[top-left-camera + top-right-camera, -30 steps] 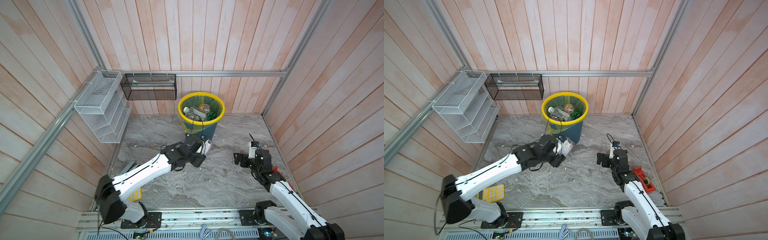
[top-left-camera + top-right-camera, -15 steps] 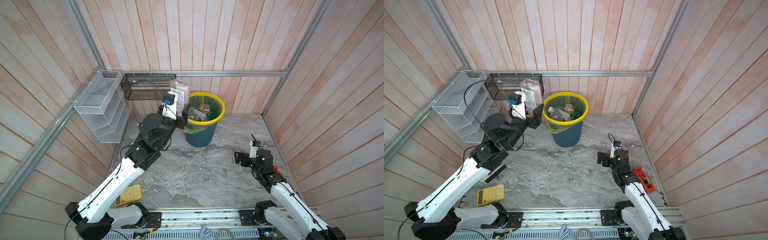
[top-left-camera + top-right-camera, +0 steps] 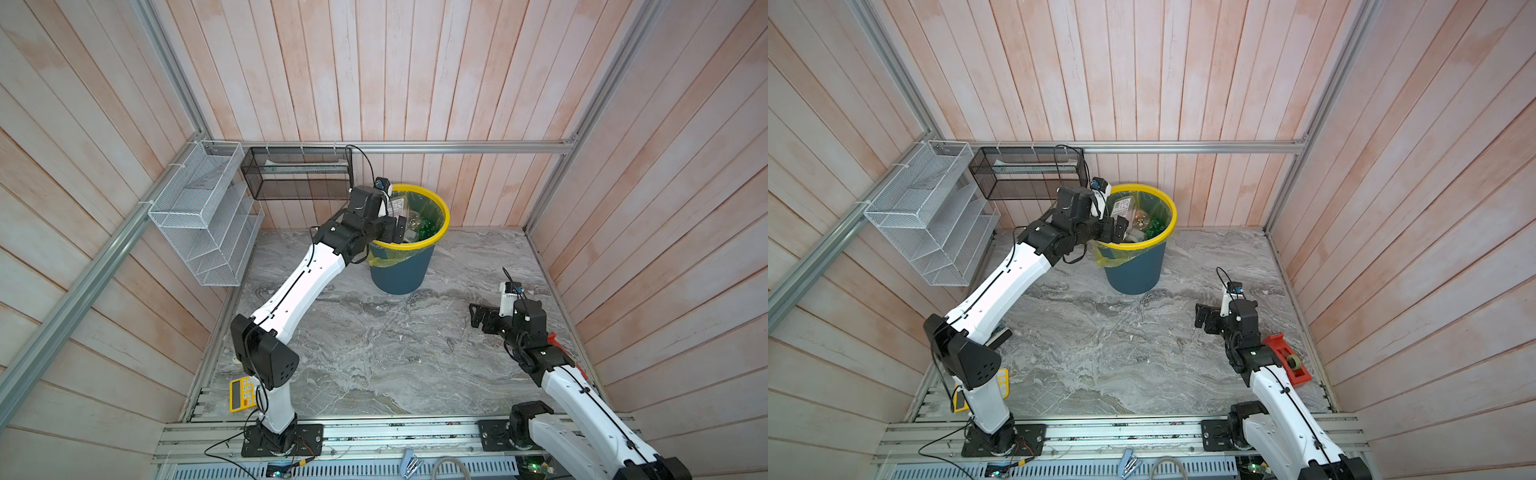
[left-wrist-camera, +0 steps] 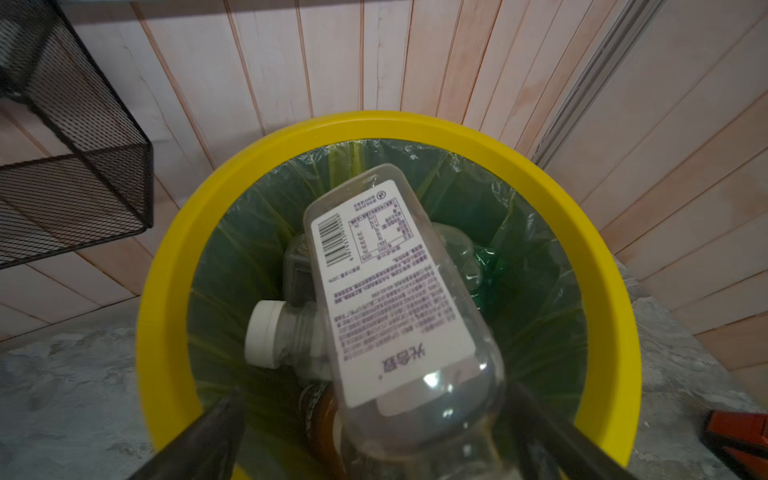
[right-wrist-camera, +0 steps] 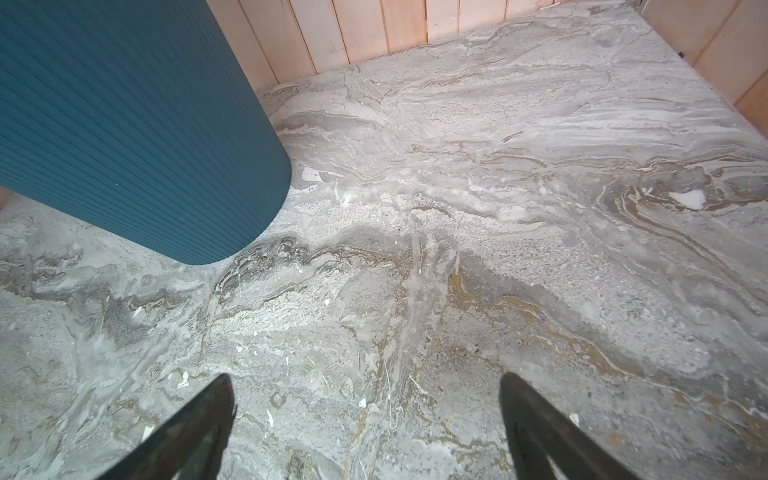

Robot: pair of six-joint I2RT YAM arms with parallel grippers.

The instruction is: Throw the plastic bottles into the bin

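Grey marbled tabletop [image 3: 374,353], pink plank walls [image 3: 374,83]; left gripper [image 3: 397,228] open above bin [image 3: 399,274], right gripper [image 3: 476,318] open.

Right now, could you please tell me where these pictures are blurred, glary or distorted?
Left wrist view: the labelled bottle is smeared toward its neck, with glints; the left gripper's fingers are soft. Right wrist view: floor sharp, the bin wall bowed by the lens. Both top views: even light, sharp.

Both top views are bright and evenly lit, with only soft shadows, and the wall planks [image 3: 374,83] bow toward the edges. The left wrist view is dimmer, and the clear bottle [image 4: 399,291] is a bit blurry with small glare spots. In the right wrist view the marble floor [image 5: 457,208] looks pretty sharp.
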